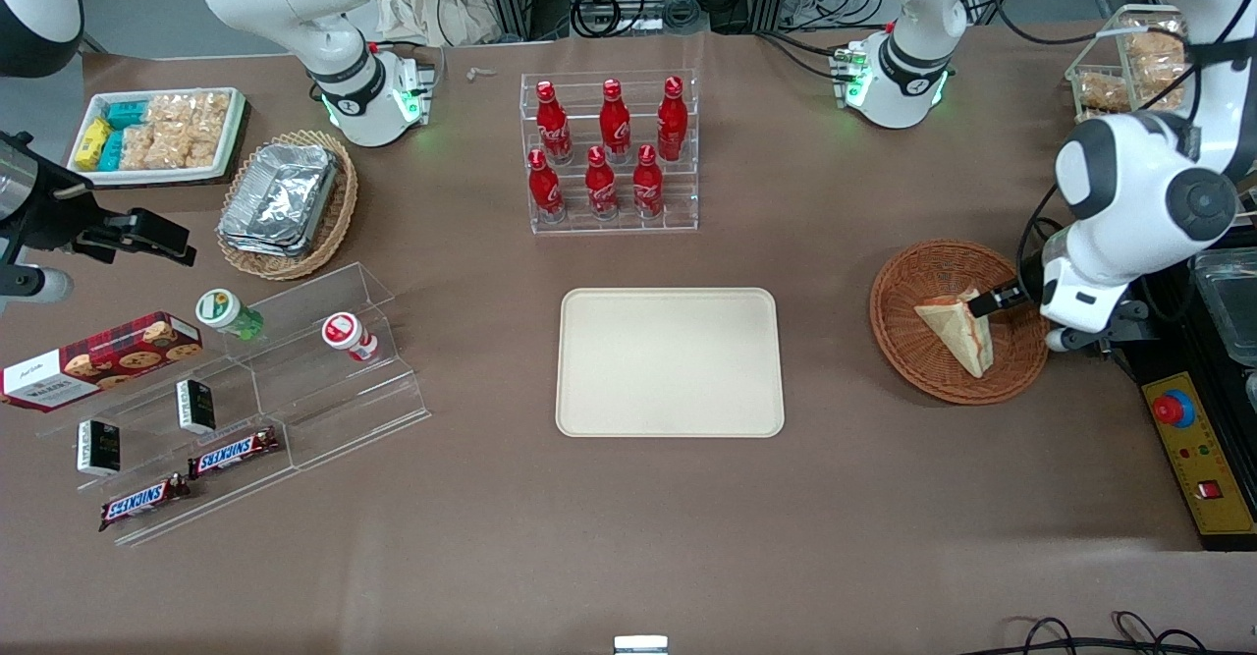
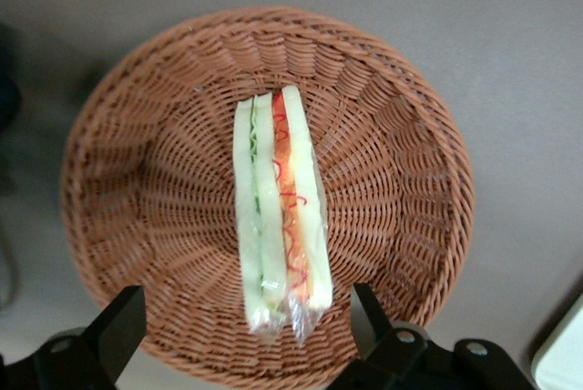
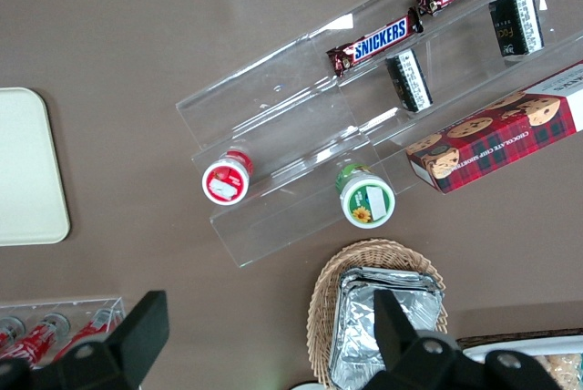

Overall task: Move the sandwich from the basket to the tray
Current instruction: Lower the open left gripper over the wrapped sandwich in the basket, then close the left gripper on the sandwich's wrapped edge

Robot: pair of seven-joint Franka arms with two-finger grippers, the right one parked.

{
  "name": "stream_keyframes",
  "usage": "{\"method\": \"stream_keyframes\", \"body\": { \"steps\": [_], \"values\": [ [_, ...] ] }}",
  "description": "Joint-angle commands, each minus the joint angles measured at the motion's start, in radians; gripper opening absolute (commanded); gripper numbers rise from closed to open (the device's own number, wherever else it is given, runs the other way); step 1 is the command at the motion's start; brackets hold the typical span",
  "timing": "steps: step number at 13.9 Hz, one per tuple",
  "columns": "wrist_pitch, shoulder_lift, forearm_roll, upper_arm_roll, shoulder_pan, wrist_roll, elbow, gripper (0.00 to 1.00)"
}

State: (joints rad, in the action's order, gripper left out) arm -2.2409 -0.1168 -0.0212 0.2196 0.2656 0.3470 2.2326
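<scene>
"SNICKERS" on two bars (image 3: pixel 381 41); "CHOCOLATE CHIP" on box (image 3: pixel 504 131).

- The sandwich (image 1: pixel 957 331) lay inside the basket (image 1: pixel 908 341), which stood on the table (image 1: pixel 628 537) toward the working arm's end.
- The hand (image 1: pixel 990 300) was over the basket, its fingers apart on either side of the sandwich's end.
- The tray (image 1: pixel 670 361) lay near the table's middle, well apart from the basket, nearer to the front camera than the bottle rack (image 1: pixel 609 149).

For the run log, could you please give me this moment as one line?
gripper: open, over basket, fingers straddling sandwich | sandwich: in basket, not gripped | tray: holds nothing | step: pre-grasp
</scene>
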Motion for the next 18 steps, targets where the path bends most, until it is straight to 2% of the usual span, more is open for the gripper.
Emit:
{"method": "stream_keyframes", "body": {
  "steps": [1,7,8,10,15,16,18],
  "values": [
    [-0.043,-0.041,0.001,0.004,-0.003,0.040,0.002,1.00],
    [-0.100,-0.107,0.001,0.006,-0.040,0.104,0.005,1.00],
    [-0.100,-0.112,0.003,0.006,-0.040,0.104,0.008,0.94],
    [-0.098,-0.113,0.003,0.006,-0.040,0.102,0.008,0.68],
    [-0.080,-0.101,0.004,0.003,-0.034,0.090,0.004,0.13],
    [-0.051,-0.096,0.013,0.003,-0.034,0.090,-0.005,0.08],
    [0.030,-0.083,0.043,0.006,-0.036,0.095,-0.065,0.06]
  ]
}}
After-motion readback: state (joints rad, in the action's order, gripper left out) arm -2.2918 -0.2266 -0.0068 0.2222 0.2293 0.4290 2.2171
